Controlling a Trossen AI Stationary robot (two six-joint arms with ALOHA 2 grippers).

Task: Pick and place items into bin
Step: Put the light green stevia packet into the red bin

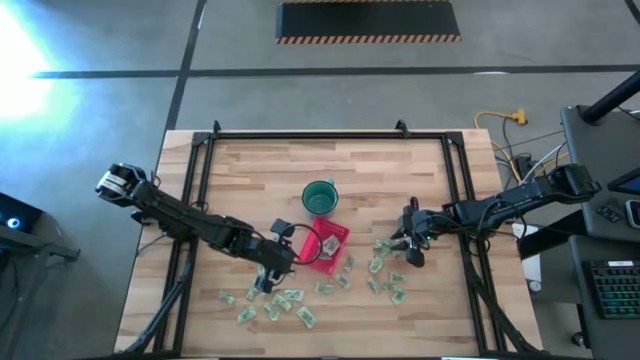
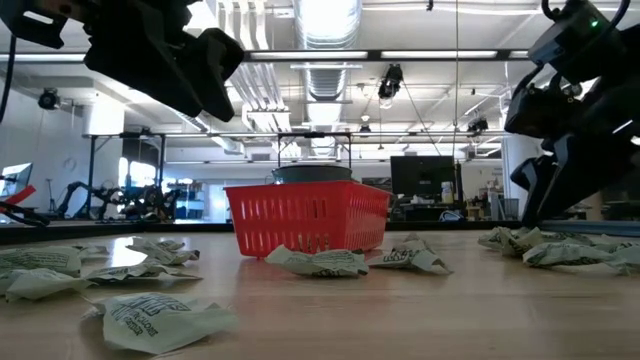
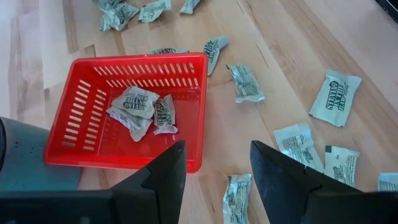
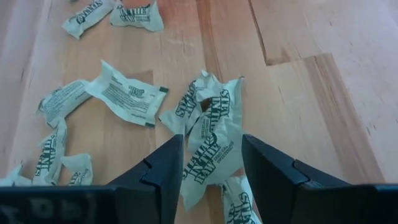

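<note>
Pick step, right side. Your right end effector [image 4: 211,163] hangs part open and empty over a crumpled packet [image 4: 211,134], well apart from the red bin [image 1: 338,247]. Next: lower, close, carry to the bin. Your left end effector [image 3: 217,171] waits beside the bin, part open, empty.

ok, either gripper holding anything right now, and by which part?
Nothing held. Left gripper is open and empty near the bin. Right gripper is open, fingers straddling a packet on the table, not closed on it.
</note>
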